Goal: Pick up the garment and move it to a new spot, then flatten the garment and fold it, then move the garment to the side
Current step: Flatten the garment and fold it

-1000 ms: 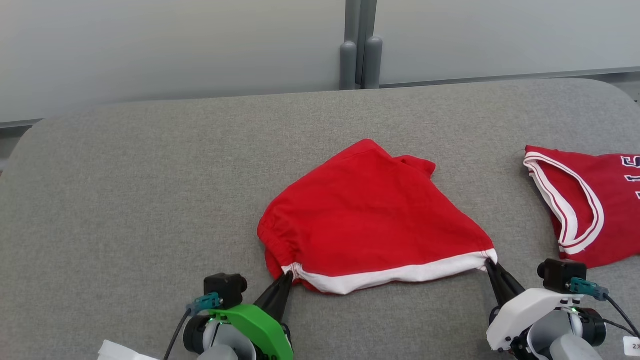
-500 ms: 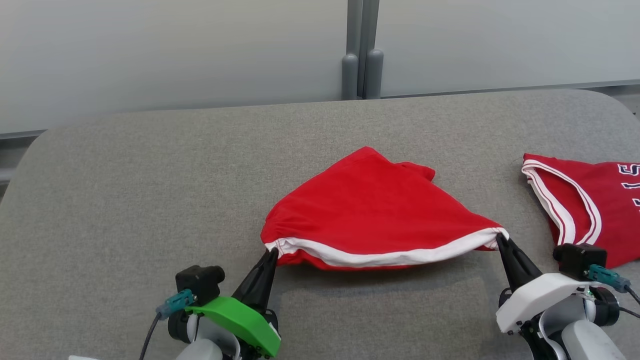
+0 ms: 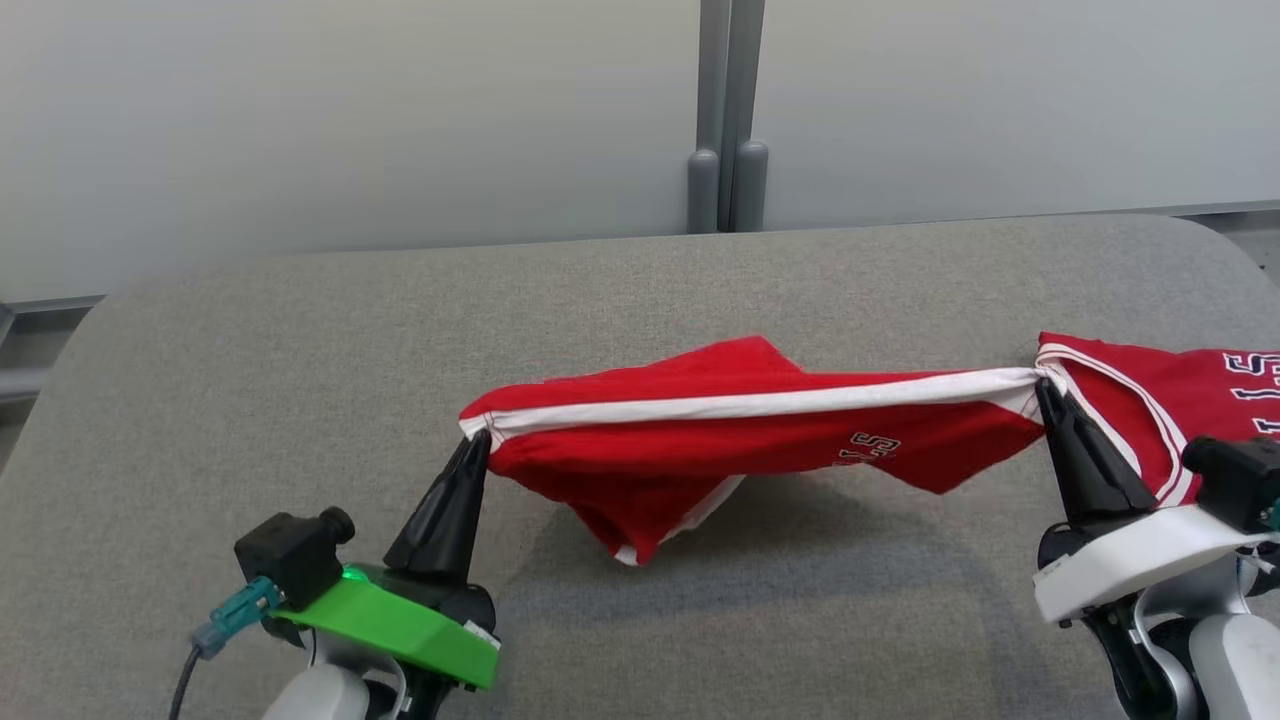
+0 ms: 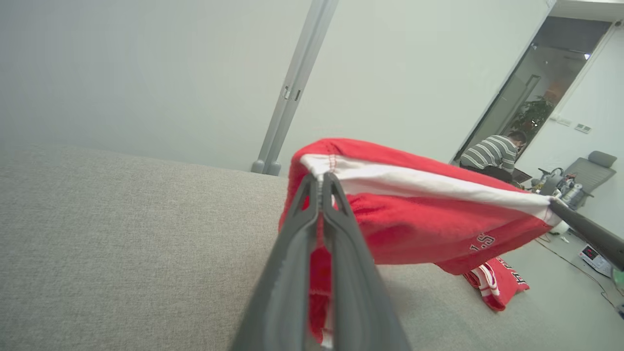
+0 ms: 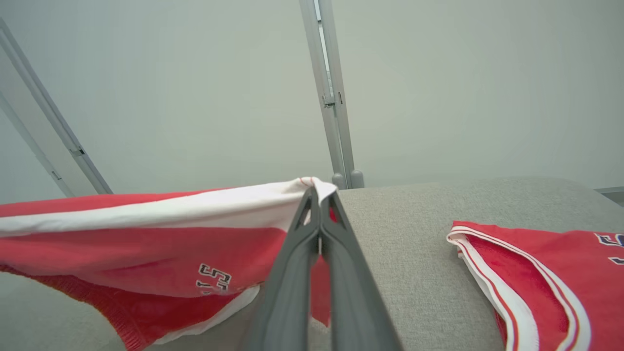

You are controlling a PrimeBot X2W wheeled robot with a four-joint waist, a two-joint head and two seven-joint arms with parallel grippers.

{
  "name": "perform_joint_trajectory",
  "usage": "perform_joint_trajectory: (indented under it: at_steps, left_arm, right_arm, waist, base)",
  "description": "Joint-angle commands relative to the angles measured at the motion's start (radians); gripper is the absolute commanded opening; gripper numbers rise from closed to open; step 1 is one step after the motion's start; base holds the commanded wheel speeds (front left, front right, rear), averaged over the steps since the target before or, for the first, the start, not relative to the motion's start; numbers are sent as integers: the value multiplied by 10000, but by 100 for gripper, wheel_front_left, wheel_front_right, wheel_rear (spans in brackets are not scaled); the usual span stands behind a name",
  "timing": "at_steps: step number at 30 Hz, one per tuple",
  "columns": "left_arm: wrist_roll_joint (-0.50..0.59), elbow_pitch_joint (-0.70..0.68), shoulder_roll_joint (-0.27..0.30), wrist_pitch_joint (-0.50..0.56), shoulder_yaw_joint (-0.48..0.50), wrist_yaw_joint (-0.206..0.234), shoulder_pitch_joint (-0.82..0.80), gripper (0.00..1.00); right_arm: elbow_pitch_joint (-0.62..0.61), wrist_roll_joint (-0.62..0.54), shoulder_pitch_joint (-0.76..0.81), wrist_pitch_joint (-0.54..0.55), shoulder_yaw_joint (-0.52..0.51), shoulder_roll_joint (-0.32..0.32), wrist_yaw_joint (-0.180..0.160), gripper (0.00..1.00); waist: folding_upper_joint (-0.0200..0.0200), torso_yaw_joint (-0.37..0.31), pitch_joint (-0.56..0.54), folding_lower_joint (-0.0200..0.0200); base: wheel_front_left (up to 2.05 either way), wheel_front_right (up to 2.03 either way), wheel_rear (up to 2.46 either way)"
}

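Observation:
The garment (image 3: 700, 440) is a pair of red shorts with a white band and small lettering, hanging stretched in the air above the grey table (image 3: 250, 380). My left gripper (image 3: 478, 438) is shut on the left end of the white band, seen close in the left wrist view (image 4: 321, 178) with the garment (image 4: 414, 214) beyond. At the band's right end my right gripper (image 3: 1042, 385) is shut on the cloth, its tips (image 5: 319, 192) pinching the corner of the garment (image 5: 146, 243). The lower cloth sags toward the table.
A red jersey (image 3: 1160, 400) with white trim and dark numbers lies on the table at the right, just behind my right gripper; it also appears in the right wrist view (image 5: 536, 273). A pale wall with a grey post (image 3: 728, 110) stands behind. A seated person (image 4: 490, 153) is far off.
Both grippers have risen and spread apart, lifting the garment off the table and pulling its white band taut. The head camera has tilted, shifting the whole picture.

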Motion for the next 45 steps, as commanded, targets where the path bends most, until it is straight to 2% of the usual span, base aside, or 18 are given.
perform_joint_trajectory:
  at_steps: [1,6,11,16,19,21,25,30,34,37,39,45]
  left_arm:
    - [-6,-269,176,-8,76,-38,73,0]
    - [72,-1171,557,407,131,-21,-413,0]
    - [46,-2085,991,1196,336,-1,-1592,0]
    - [-289,-2087,1261,2110,643,-7,-3278,0]
    - [-597,-1475,1415,2751,807,-10,-4280,0]
    - [-733,-449,1551,3326,864,-13,-5275,0]
    - [-653,1088,1740,3676,987,-19,-6730,0]
    - [-137,2566,2077,3199,1236,-21,-8762,0]
    - [190,3101,2446,2396,1297,-21,-10186,0]
    - [336,3162,2798,1691,987,-21,-10817,0]
    - [41,3155,2899,1304,765,-22,-10869,0]
    - [-1441,2796,2975,641,-204,-25,-9236,0]
  right_arm:
    - [-403,6,156,134,-90,-13,0,0]
    - [-1672,-93,160,643,-192,-94,0,0]
    - [-2825,-170,-508,1163,-354,-208,0,0]
    - [-3070,-271,-1791,1607,-435,-280,0,0]
    - [-2520,-64,-2772,1898,-106,-328,0,0]
    - [-1476,187,-4004,2021,411,-361,0,0]
    - [340,246,-6108,1564,1098,-275,0,0]
    - [2300,-9,-8806,255,1763,35,-4,0]
    - [3117,-120,-10240,-854,2070,346,-7,0]
    - [3384,-163,-10691,-1410,2258,438,-7,0]
    - [3363,-124,-10615,-1578,2473,373,-7,0]
    - [3218,336,-8894,-1552,3406,-57,-6,0]
  waist:
    - [48,-16,-52,0]
    - [48,-44,-79,0]
    - [48,-71,35,0]
    - [48,-182,353,0]
    - [48,-317,797,0]
    - [48,-515,1484,0]
    - [48,-873,2369,0]
    - [48,-1360,3076,0]
    - [48,-1728,3292,0]
    - [48,-1909,3392,0]
    - [48,-1925,3505,0]
    - [48,-1636,3795,0]
  base:
    - [0,0,0]
    - [0,0,0]
    - [0,0,0]
    - [0,0,0]
    - [0,0,0]
    - [0,0,0]
    - [0,0,0]
    - [0,0,0]
    - [0,0,0]
    - [0,0,0]
    - [0,0,0]
    - [0,0,0]
